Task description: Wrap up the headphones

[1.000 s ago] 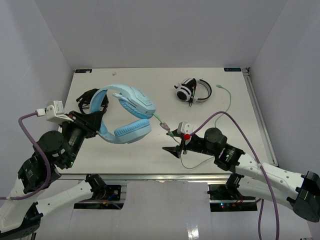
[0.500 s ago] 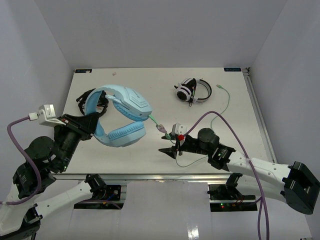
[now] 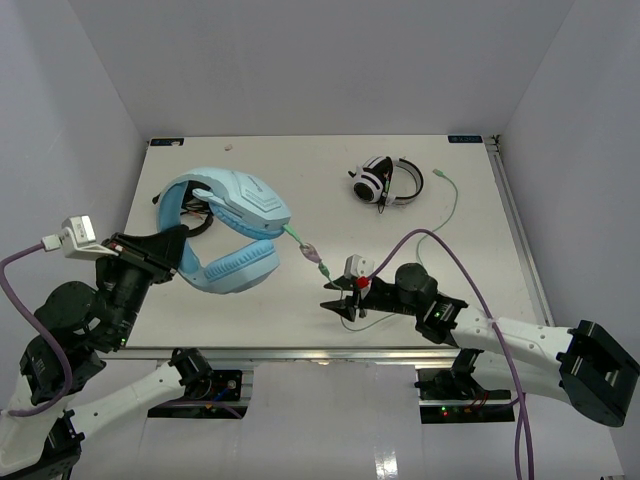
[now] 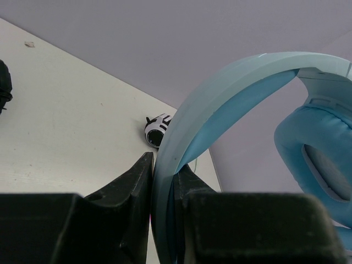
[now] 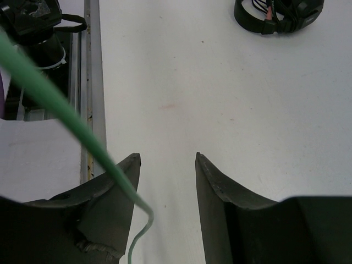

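Note:
The light blue headphones (image 3: 228, 225) hang above the left half of the table. My left gripper (image 3: 183, 243) is shut on their wide headband (image 4: 220, 93), which fills the gap between the jaws in the left wrist view (image 4: 163, 165). One ear cup (image 4: 319, 159) hangs at the right. The thin pale green cable (image 3: 296, 240) runs from the headphones to my right gripper (image 3: 338, 300), then on across the table to its plug at the back right. The right gripper (image 5: 168, 159) is partly open low over the table. The cable (image 5: 66, 104) crosses in front of its left finger and is not clamped.
White-and-black headphones (image 3: 388, 182) lie at the back right of the table and show small in the left wrist view (image 4: 158, 129). Black headphones (image 3: 203, 212) lie under and behind the blue ones, and show in the right wrist view (image 5: 278, 14). The table's near metal rail (image 5: 91, 82) is close.

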Robot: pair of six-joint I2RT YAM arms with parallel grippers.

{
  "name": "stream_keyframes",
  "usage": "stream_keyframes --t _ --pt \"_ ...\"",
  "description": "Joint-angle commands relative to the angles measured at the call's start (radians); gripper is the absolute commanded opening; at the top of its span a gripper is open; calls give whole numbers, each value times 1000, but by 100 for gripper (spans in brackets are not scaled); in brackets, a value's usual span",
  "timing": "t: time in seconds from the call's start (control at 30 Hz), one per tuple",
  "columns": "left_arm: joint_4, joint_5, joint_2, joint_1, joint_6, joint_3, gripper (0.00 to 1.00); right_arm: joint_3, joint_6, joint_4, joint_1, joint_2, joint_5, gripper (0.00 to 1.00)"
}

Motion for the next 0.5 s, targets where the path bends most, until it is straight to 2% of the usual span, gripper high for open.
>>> stream_keyframes --t 0.0,0.47 --pt "56 -88 -15 3 -47 4 0 -27 -15 79 3 -33 -32 50" --pt "57 -68 -27 3 -73 1 0 -19 -18 122 3 36 -48 48"
